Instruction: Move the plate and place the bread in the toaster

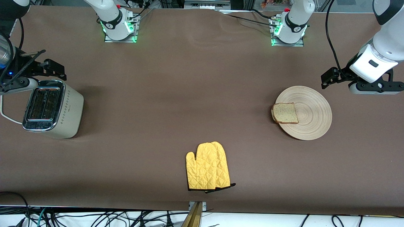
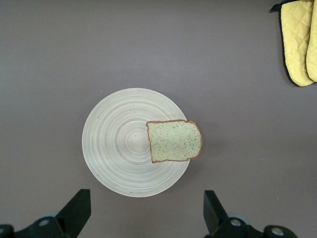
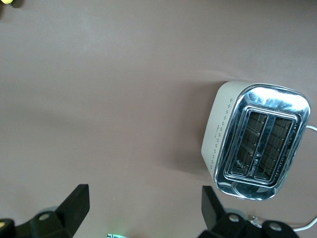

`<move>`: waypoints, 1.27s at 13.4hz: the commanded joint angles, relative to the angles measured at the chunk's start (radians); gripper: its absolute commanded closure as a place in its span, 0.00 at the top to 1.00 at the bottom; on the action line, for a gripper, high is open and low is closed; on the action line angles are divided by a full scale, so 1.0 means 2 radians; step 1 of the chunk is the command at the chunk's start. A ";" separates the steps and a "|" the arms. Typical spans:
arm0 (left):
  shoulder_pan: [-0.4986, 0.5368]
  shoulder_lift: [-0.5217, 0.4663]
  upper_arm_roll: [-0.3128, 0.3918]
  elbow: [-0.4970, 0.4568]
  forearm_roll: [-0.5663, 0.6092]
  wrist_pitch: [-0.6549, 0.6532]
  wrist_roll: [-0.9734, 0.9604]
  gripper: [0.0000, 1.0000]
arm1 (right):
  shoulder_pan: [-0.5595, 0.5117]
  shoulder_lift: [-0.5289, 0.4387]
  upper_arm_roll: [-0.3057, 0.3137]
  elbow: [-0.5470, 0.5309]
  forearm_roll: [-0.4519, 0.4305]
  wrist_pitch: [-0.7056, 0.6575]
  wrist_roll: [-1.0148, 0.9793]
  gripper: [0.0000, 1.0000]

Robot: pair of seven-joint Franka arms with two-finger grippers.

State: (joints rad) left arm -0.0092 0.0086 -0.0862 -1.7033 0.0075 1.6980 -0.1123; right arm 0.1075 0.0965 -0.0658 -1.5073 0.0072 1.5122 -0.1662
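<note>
Brown cloth covers the table point(image 1: 195, 94) edge to edge; the two arm bases stand along its farther edge.

Plate point(image 1: 311, 118) lies flat toward the left arm's end of the table, pale wood with ring grooves. Bread point(image 1: 285, 113) lies on it, one slice, flat, at the rim on the side toward the table's middle; its crust edge overhangs the rim slightly, clear in the left wrist view point(image 2: 174, 141). Plate there too point(image 2: 119, 144).

Toaster point(image 1: 52, 108) stands upright at the right arm's end of the table, well apart from the plate. Chrome top, both slots showing empty in the right wrist view point(image 3: 260, 141). White cord point(image 1: 8, 117) trails off toward the table's edge.

Yellow oven mitt point(image 1: 206, 167) lies flat near the middle, nearer to the front camera than both plate and toaster; touching neither.

Left gripper point(image 2: 146, 213) hangs in the air just beside the plate's farther edge, jaws wide, holding nothing. Right gripper point(image 3: 143, 210) hangs up by the toaster's farther end, jaws wide as well, nothing between them.
</note>
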 commanded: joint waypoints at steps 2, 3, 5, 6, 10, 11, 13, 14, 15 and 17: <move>0.027 0.033 0.001 0.017 -0.015 -0.014 0.015 1.00 | -0.001 -0.008 0.001 -0.006 0.001 0.002 -0.003 1.00; 0.041 0.039 0.001 0.017 -0.017 -0.014 0.022 1.00 | -0.001 -0.008 0.001 -0.006 0.001 0.002 -0.003 1.00; 0.073 0.048 0.001 0.017 -0.062 -0.014 0.049 1.00 | -0.001 -0.008 0.001 -0.006 0.001 0.002 -0.003 1.00; 0.089 0.057 0.001 0.018 -0.075 -0.014 0.065 1.00 | -0.001 -0.008 0.001 -0.006 0.001 0.002 -0.003 1.00; 0.147 0.088 0.001 0.017 -0.138 -0.014 0.143 1.00 | -0.001 -0.010 0.001 -0.006 0.003 0.002 -0.003 1.00; 0.169 0.104 0.001 0.017 -0.164 -0.017 0.172 1.00 | -0.001 -0.011 0.001 -0.006 0.003 0.001 -0.002 1.00; 0.215 0.138 0.001 0.017 -0.208 -0.025 0.238 1.00 | -0.002 -0.011 0.000 -0.007 0.003 -0.001 -0.002 1.00; 0.237 0.160 0.000 0.017 -0.232 -0.031 0.279 1.00 | -0.002 -0.011 0.000 -0.007 0.003 -0.001 -0.002 1.00; 0.260 0.186 0.000 0.017 -0.255 -0.033 0.326 1.00 | -0.002 -0.011 0.000 -0.007 0.003 0.000 -0.002 1.00; 0.291 0.238 0.000 0.018 -0.290 -0.033 0.418 1.00 | -0.001 -0.011 0.000 -0.008 0.003 0.000 -0.001 1.00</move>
State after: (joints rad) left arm 0.5243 0.3822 -0.0722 -1.7041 -0.5041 1.6562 0.5784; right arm 0.1069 0.0933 -0.0667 -1.5073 0.0073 1.5119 -0.1662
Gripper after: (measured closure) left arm 0.000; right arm 0.000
